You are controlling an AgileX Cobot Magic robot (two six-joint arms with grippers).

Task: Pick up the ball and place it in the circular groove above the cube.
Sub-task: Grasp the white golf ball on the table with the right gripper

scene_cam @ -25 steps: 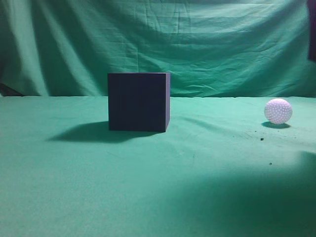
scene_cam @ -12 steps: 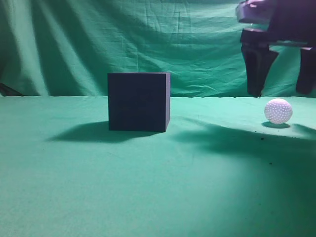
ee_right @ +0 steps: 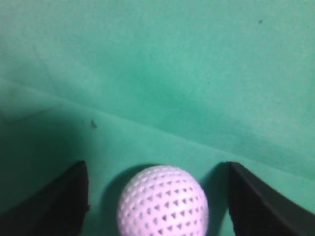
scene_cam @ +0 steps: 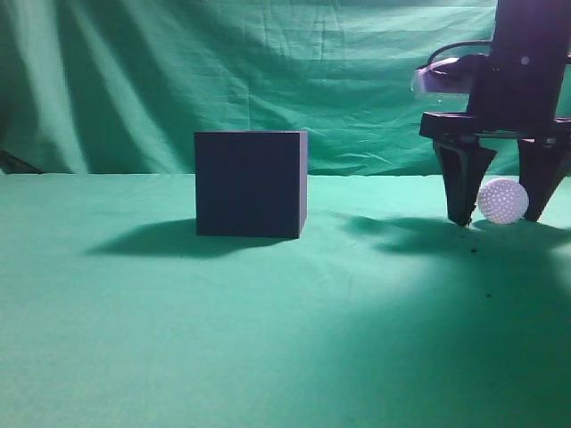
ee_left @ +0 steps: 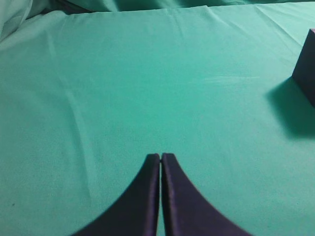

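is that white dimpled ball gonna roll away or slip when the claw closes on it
The ball is round and sits free on smooth green cloth, so an off-centre touch would probably roll it. The right claw stands open with a finger on each side, which should trap it. Its dimples may aid grip.

Ball [scene_cam: 502,201] right of cube [scene_cam: 251,184], between right tool [scene_cam: 500,217] fingers.

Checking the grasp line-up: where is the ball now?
The ball rests on the green cloth at the exterior view's far right, between the right gripper's open jaws.
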